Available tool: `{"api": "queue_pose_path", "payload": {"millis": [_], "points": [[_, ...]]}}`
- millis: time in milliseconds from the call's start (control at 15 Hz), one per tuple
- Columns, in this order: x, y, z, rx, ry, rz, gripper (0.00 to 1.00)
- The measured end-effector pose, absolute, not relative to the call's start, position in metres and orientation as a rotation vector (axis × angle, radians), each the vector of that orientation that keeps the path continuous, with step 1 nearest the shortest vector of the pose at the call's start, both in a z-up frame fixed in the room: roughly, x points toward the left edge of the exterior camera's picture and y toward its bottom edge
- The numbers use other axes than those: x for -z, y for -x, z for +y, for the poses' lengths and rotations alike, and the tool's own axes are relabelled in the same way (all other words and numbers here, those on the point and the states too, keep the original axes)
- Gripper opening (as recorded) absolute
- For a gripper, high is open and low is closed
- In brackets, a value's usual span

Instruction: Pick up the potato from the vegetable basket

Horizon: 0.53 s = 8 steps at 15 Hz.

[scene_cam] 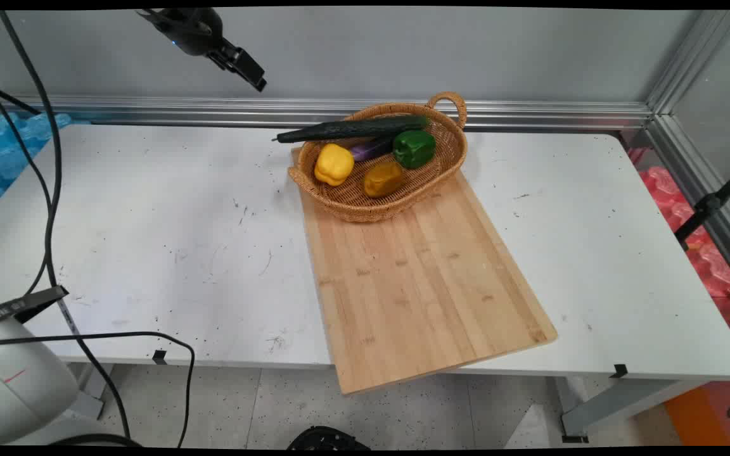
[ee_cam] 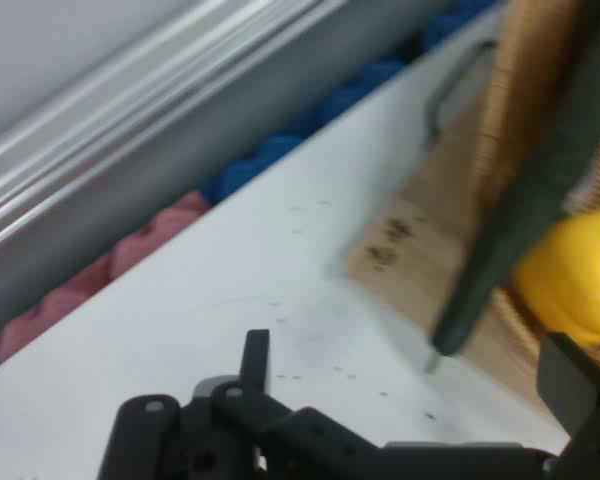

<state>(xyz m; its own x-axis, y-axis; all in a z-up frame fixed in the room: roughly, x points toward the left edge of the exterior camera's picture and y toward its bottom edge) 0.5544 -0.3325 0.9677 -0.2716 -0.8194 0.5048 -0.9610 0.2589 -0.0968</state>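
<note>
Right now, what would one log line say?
gripper: open, raised, empty | nearest: cucumber across basket rim | basket: peppers, on board

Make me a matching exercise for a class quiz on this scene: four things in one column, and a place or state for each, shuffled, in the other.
Things:
1. cucumber
2. green pepper
3. basket
4. gripper

Places or states:
A. stands on the far end of the wooden board
B. up in the air, left of the basket, holding nothing
C. lies across the rim, its tip sticking out to the left
D. inside the basket, at its right side

Pairs: 1-C, 2-D, 3-A, 4-B
</note>
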Motion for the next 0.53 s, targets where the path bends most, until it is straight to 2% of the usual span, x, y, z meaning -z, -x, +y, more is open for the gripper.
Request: {"api": "queue_pose_path", "payload": {"millis": [533], "points": [[-0.956, -0.491, -0.337, -0.411, -1.289, -2.377, 1.0]]}}
